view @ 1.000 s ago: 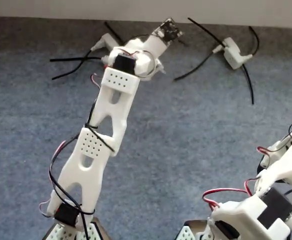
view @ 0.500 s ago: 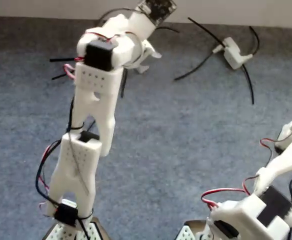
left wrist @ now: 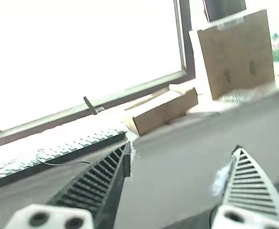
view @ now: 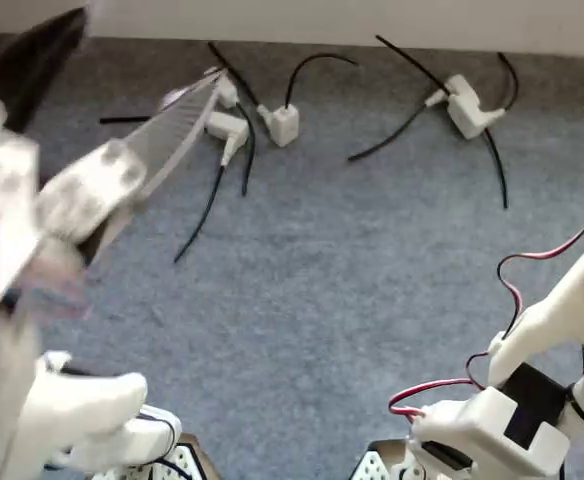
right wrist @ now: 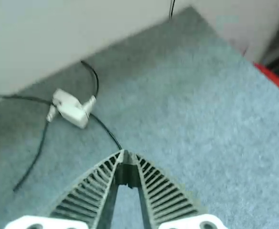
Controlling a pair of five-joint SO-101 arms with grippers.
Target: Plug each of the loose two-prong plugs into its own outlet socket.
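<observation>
Plugs first: where do they lie?

One loose plug (view: 227, 126) lies on the grey carpet (view: 372, 260), well to the left of the white plug-and-socket pair (view: 467, 105) by the far wall. What looks like another plug (view: 226, 94) sits just behind it, and a small socket block (view: 282, 125) lies beside them. (That pair on the right looks joined already, though I can't be sure.)

And the claws?

The left gripper (left wrist: 182, 148) is spread wide with nothing between its fingers. It is high above the carpet, far to the left of the pair, and points out at the room. The right gripper (right wrist: 123, 155) has its fingers pressed together, empty. It hangs over the carpet on the near side of the pair, aimed toward it.

How will a plug handle?

Light, I'd judge: small hard plastic, likely smooth, so it may skate on the carpet if nudged. The black cords (view: 212, 200) look springy and could tug it askew.

So where to grip?

Across the body's flat sides, behind the prongs. Never take it by the cord, and keep the thin prongs free (they could bend).
</observation>
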